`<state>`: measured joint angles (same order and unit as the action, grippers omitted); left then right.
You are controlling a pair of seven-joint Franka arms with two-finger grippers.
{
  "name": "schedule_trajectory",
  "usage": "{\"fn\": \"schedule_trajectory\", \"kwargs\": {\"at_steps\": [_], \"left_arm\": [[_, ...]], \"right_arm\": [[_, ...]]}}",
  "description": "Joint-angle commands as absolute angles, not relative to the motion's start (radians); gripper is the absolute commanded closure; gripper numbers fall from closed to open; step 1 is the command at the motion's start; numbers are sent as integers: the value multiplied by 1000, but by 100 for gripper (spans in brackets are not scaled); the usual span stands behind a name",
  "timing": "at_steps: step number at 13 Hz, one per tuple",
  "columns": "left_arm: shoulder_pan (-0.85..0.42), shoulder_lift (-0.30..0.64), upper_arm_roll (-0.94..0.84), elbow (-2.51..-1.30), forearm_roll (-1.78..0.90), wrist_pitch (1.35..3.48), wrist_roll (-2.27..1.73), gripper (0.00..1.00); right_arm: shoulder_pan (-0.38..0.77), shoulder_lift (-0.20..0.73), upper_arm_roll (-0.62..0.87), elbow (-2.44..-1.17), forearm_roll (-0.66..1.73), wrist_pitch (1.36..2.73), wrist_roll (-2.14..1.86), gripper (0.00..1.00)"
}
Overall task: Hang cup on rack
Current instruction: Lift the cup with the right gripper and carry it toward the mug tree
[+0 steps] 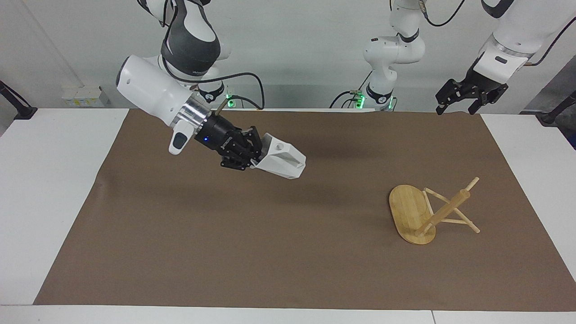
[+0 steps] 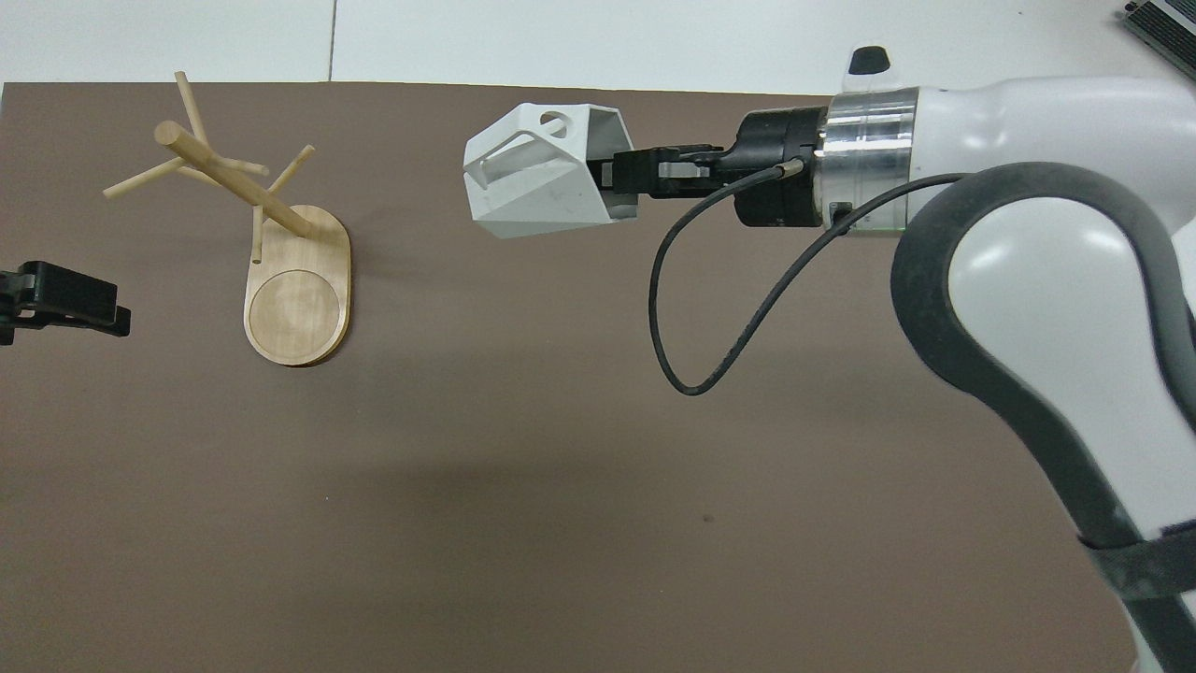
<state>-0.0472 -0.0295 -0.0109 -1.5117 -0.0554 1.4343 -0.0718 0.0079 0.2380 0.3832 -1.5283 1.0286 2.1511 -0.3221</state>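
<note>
My right gripper (image 1: 257, 158) is shut on the rim of the white faceted cup (image 1: 284, 161), carrying it tilted on its side above the middle of the brown mat. In the overhead view the cup (image 2: 537, 173) points its handle with the round hole toward the rack, and the right gripper (image 2: 612, 178) grips its wall. The bamboo rack (image 1: 443, 211) stands on its oval base (image 1: 407, 209) toward the left arm's end of the table, well apart from the cup. The rack's post (image 2: 234, 182) carries bare thin pegs. My left gripper (image 1: 455, 108) waits open, raised above the mat's corner near its base.
A brown mat (image 1: 270, 252) covers most of the white table (image 1: 49, 180). A black cable (image 2: 710, 318) loops down from the right wrist. The left gripper (image 2: 65, 304) shows at the overhead view's edge, beside the rack's base (image 2: 299, 304).
</note>
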Motion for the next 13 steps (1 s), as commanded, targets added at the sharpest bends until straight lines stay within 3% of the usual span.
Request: {"fn": "schedule_trajectory", "kwargs": {"at_steps": [1,5,9,13], "left_arm": [[-69,-57,-9,-1540,-34,1433,-84,0],[-71,-55,-9,-1539,-34,1443,-116,0],[-72,-40,-18,-1525,-145,1497,-461,0],[-60,-12,-26,-1496,-311,1528,-803,0]], "right_arm": [[-8,250,431,-1502,1063,2135,-362,100],[-6,245,431,-1509,1051,2138,-348,100],[6,245,431,-1512,1004,2141,-106,100],[27,259,431,-1517,971,2138,-158,100]]}}
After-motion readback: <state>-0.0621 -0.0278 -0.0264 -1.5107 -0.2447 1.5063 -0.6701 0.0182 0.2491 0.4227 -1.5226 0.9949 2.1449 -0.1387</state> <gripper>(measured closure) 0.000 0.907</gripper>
